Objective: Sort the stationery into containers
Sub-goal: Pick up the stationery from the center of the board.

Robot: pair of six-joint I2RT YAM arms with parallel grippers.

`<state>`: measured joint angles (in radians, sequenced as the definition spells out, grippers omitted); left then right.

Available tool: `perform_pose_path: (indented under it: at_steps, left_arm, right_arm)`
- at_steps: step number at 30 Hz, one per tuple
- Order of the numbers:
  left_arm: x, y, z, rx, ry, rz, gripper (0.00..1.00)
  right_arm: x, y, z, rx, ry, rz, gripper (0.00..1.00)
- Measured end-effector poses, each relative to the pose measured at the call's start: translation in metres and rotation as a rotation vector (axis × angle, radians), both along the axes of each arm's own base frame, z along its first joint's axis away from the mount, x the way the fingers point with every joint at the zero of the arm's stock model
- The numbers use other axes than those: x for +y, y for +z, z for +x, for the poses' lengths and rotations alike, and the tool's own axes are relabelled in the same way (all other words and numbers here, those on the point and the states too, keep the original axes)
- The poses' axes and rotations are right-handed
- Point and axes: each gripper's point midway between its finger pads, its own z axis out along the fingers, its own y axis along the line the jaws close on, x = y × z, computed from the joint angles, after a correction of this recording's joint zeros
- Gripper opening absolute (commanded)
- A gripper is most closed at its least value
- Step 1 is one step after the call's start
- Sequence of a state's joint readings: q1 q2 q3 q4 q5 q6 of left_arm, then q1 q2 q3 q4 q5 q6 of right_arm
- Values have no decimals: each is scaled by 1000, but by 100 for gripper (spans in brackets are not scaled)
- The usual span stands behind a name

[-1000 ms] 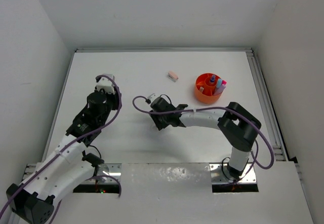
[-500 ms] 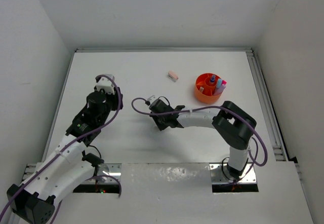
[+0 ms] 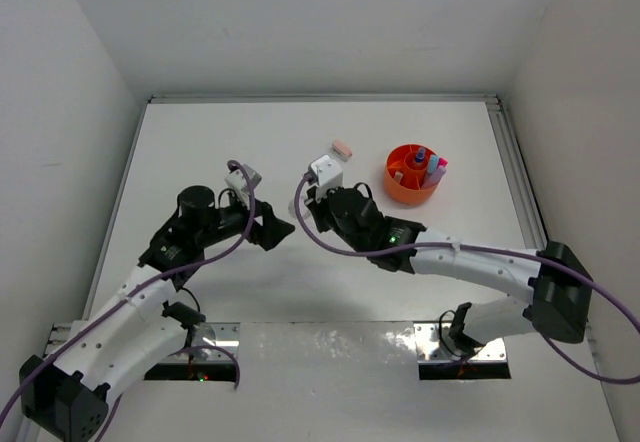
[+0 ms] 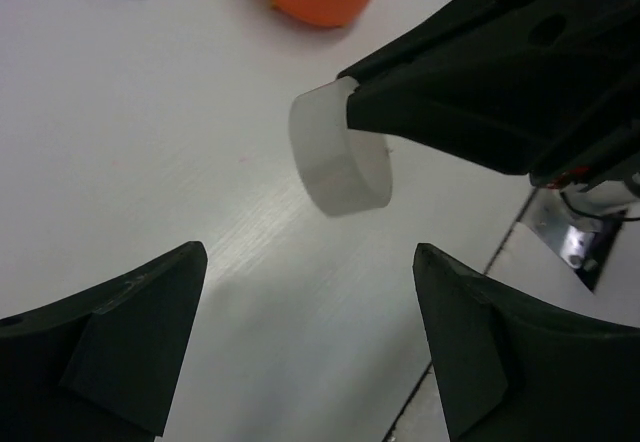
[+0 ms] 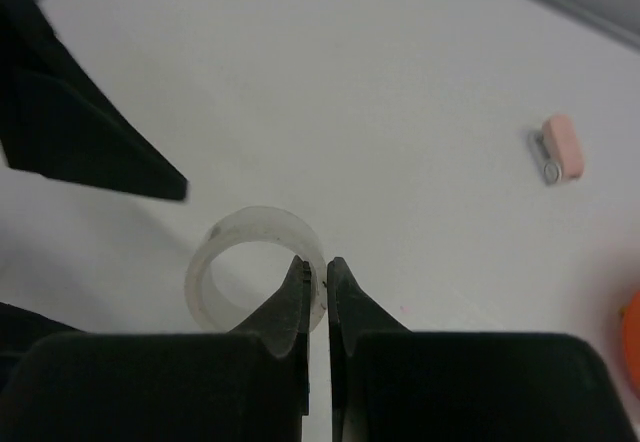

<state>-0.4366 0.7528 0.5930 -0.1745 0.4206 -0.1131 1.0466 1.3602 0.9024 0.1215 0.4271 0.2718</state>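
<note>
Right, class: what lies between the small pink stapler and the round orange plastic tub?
Nothing: between the pink stapler and the orange tub the white table is bare, as the top external view shows.

Colour rundown from my side: the tape ring (image 4: 340,177) is a cloudy, see-through white, almost the same shade as the plain white table (image 3: 250,142). My left gripper (image 4: 310,262) and right gripper (image 5: 317,282) are both matte black. The tub (image 3: 408,196) is loud orange, with a pink marker (image 3: 436,170) and something blue poking out. The stapler (image 5: 561,143) is salmon pink with a grey bit. My arms are white, with purple cables (image 3: 500,252).
</note>
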Motion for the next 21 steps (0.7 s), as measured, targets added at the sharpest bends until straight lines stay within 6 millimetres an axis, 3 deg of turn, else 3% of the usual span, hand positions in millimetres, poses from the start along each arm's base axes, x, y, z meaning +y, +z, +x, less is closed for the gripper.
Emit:
perform_pose_path:
  at_steps: [2,6,9,10,15,16,18,21]
  left_arm:
    - [-10,1,-7,24,-63,-35,83]
    - [-25,8,-9,47,-130,-104,78]
    - [-30,17,-10,35,-156,-138,62]
    - [-31,19,-10,28,-163,-146,52]
    - [-32,21,-11,21,-170,-153,22]
    - [-32,21,-10,24,-164,-152,11]
    - [-30,21,-8,24,-151,-153,1]
    - [-31,21,-8,30,-150,-156,0]
  right_arm:
    - [6,14,-6,-60,14,9,0]
    - [16,17,-18,-124,54,-19,0]
    - [18,21,-20,-157,61,-30,0]
    - [19,23,-20,-165,62,-27,0]
    - [19,26,-19,-192,60,-13,0]
    - [19,27,-18,-196,59,-13,0]
    - [18,26,-19,-203,59,-14,0]
    - [17,25,-20,-209,69,-11,0]
